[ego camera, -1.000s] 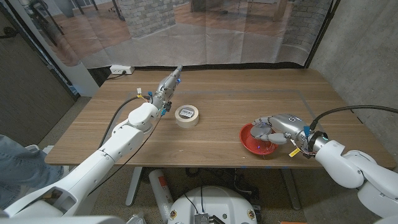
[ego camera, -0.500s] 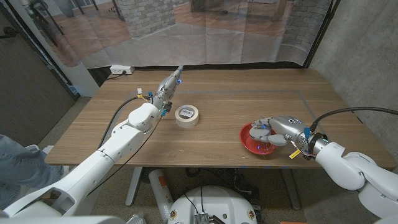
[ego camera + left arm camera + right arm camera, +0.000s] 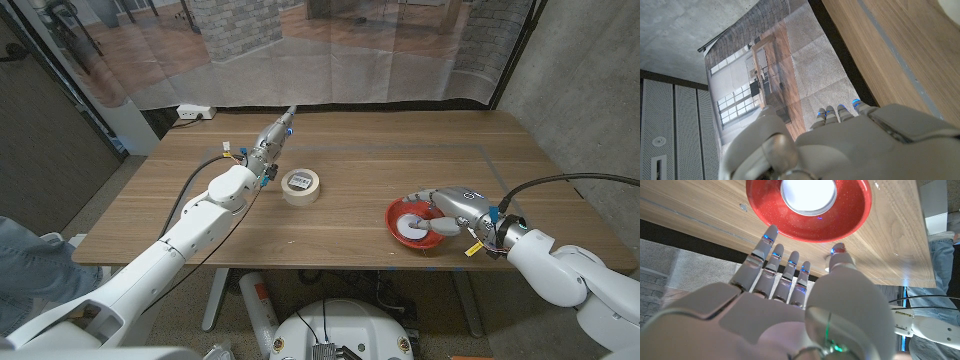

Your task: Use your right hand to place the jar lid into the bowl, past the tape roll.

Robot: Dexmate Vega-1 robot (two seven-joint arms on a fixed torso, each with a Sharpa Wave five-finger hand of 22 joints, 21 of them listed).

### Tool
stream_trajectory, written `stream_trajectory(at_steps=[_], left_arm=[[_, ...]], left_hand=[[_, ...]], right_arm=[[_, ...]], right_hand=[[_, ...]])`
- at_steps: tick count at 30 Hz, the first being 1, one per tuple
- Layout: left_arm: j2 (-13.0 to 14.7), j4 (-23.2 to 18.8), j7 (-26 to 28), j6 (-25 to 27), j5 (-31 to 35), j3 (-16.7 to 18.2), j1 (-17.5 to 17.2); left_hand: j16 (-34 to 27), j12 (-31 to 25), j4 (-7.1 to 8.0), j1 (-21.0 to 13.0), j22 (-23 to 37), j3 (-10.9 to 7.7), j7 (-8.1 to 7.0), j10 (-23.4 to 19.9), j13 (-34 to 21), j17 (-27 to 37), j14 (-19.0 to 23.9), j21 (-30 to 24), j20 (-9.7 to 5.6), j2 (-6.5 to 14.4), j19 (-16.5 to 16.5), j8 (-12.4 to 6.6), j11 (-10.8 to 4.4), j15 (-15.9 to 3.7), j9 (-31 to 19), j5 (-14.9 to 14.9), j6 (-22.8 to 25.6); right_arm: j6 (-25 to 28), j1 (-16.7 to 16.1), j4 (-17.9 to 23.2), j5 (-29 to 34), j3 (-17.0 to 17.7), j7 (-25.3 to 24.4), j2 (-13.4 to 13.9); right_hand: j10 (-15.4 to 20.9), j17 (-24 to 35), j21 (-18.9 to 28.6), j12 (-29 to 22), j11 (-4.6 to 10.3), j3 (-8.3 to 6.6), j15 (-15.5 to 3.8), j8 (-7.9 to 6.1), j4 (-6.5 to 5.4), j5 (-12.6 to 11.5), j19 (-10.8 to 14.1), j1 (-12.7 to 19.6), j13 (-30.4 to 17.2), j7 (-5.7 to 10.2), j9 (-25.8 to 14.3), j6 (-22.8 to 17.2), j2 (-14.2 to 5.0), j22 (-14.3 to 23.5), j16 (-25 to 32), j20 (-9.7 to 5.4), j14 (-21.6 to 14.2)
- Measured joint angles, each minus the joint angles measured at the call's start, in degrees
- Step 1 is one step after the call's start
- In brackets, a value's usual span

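Note:
A white jar lid [image 3: 410, 225] [image 3: 808, 193] lies inside the red bowl [image 3: 394, 226] [image 3: 855, 215] on the table's right side. My right hand [image 3: 450, 209] [image 3: 790, 295] hovers over the bowl, fingers spread and holding nothing. The tape roll [image 3: 301, 185] lies flat near the table's middle, left of the bowl. My left hand [image 3: 268, 140] [image 3: 840, 145] stretches toward the far edge, left of the tape roll, fingers straight and together, with nothing in it.
A white power strip [image 3: 195, 112] sits beyond the table's far left corner. A printed backdrop sheet hangs behind the table. A grey concrete wall stands on the right.
My right hand has let go of the lid, which now lies in the bowl, and is still over the bowl with fingers opened. The left arm is still.

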State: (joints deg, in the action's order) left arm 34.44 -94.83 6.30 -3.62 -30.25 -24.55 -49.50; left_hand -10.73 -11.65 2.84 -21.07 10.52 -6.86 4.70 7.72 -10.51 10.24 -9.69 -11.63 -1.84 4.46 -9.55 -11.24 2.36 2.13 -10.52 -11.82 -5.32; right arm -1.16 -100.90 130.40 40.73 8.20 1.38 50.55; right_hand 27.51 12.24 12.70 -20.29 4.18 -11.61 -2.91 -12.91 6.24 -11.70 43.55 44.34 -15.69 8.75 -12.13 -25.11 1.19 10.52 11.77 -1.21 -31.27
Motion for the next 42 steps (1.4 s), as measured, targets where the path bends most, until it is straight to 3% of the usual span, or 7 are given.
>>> stream_trajectory(at_steps=[42], left_arm=[[-0.98, 3.00, -1.35, -1.08, 0.12, -0.55, 1.73]], left_hand=[[0.00, 0.00, -0.25, -0.23, -0.13, 0.25, 0.22, 0.00, 0.00, 0.00, -0.02, 0.00, 0.00, 0.23, 0.00, 0.00, 0.00, -0.02, 0.00, 0.00, 0.22]], right_arm=[[1.34, 0.91, 1.55, 1.23, -0.13, -0.54, -1.17]], right_hand=[[-0.41, -0.25, -0.21, 1.00, 0.01, 0.47, 0.05, 0.22, -0.47, 0.00, -0.11, -1.03, 1.05, 0.05, -0.27, 0.55, -0.76, 0.29, -0.32, 0.72, -0.06]])
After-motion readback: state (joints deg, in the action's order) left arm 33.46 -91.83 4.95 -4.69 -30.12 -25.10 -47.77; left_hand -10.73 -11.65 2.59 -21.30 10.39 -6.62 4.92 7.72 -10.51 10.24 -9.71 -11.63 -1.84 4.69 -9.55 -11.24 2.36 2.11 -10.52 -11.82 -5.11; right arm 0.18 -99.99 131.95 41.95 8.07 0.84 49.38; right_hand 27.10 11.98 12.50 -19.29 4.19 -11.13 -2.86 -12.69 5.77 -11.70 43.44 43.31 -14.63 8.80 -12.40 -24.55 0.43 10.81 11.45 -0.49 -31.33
